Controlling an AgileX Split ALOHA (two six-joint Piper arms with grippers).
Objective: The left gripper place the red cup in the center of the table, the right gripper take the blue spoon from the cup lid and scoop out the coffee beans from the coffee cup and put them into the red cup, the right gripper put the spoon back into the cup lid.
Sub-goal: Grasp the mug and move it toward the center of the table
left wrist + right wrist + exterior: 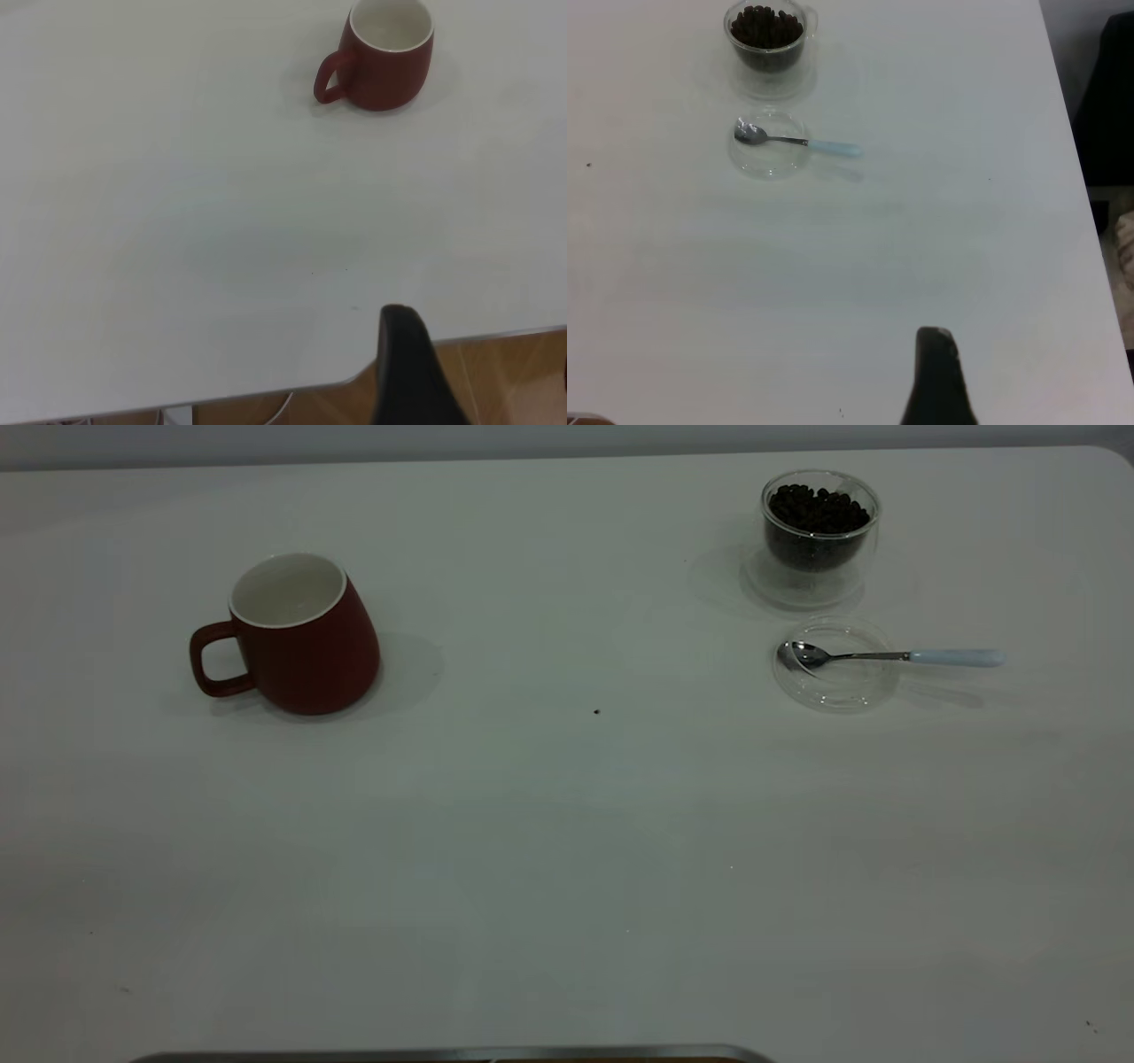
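left gripper (416, 372), right gripper (939, 381): wrist views only, grip unclear | red cup (297, 638) left

You see a small dark speck (596, 711) lying alone on the bare white surface, well apart from everything else. Along the near edge in the exterior view runs a grey metal strip (452, 1055). Beyond the far edge is a grey wall (532, 438). In the left wrist view, brown wooden floor (505, 372) shows past the edge.
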